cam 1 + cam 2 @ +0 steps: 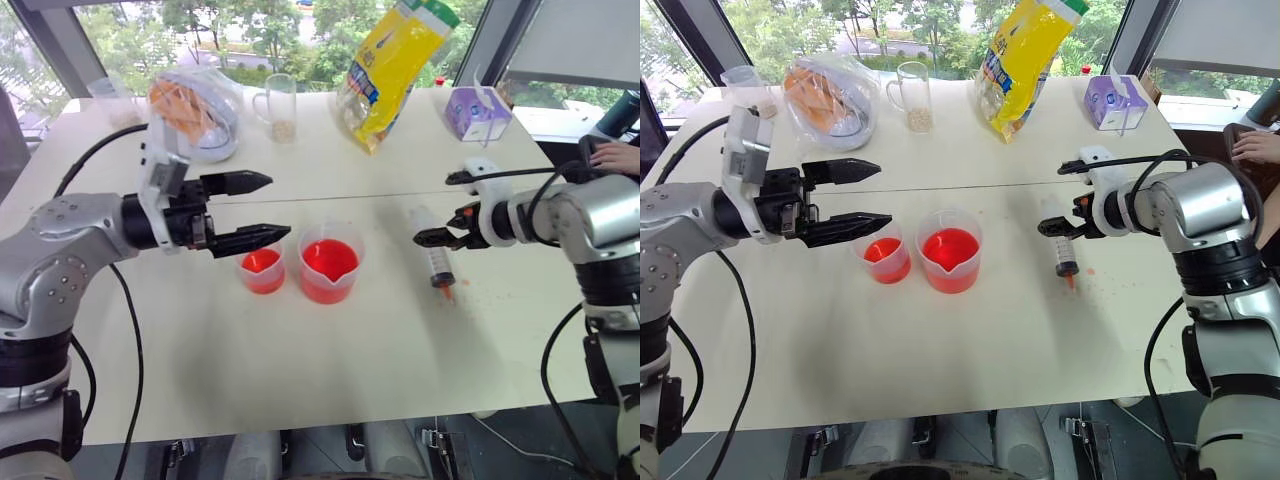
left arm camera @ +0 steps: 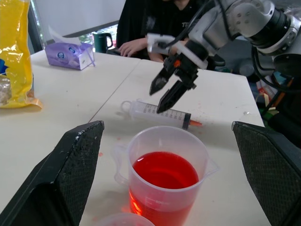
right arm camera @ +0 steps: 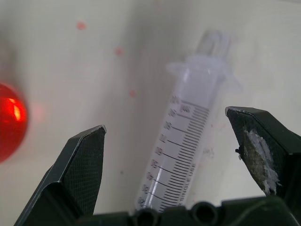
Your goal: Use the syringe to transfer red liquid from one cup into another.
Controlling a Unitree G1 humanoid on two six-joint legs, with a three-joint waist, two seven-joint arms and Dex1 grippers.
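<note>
On the white tabletop the syringe lay flat, its orange tip toward the near edge. Right above it hung the right tool, fingers spread wide and holding nothing. The left tool was also wide open and empty, above the smaller cup. Beside this cup stood the larger beaker; both contained red liquid.

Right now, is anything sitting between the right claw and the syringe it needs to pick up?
Nothing visible. The right claw is open just above the syringe, which lies flat on the bare table, its barrel between the two fingers in the right wrist view. The beaker stands well to the side.
</note>
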